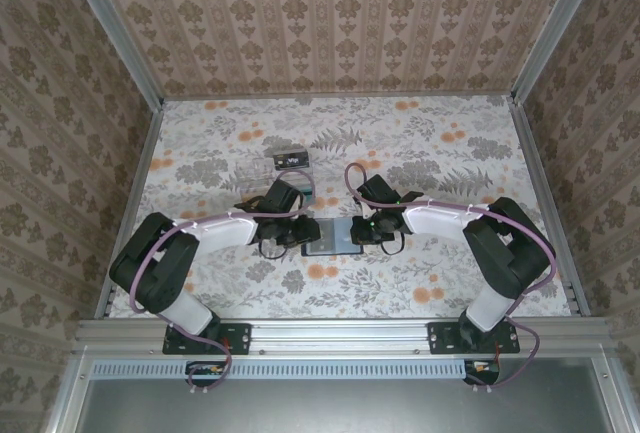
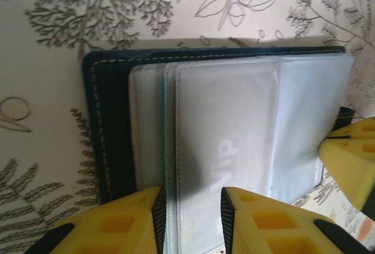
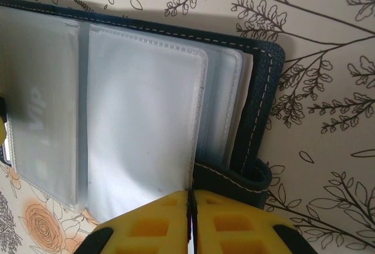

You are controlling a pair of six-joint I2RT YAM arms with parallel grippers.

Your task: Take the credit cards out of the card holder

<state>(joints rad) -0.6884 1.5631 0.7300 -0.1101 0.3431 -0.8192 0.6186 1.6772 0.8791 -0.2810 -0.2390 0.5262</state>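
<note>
Card holder (image 1: 330, 236) was laid open on the floral desk (image 1: 430, 143), centre-front, btwn both arms, w/ clear sleeves (image 3: 146, 113) fanned out. Left end effector (image 2: 192, 210) was held part-spread, its yellow fingers (image 2: 129, 222) set either side of a sleeve strip. A pale "vip" card (image 2: 231, 148) was seen tucked in a sleeve. Right end effector (image 3: 188, 207) was pressed together at a sleeve's edge, poss. nipping it; grip couldn't be confirmed. Closing tab (image 3: 234, 178) was seen just beside it.
</note>
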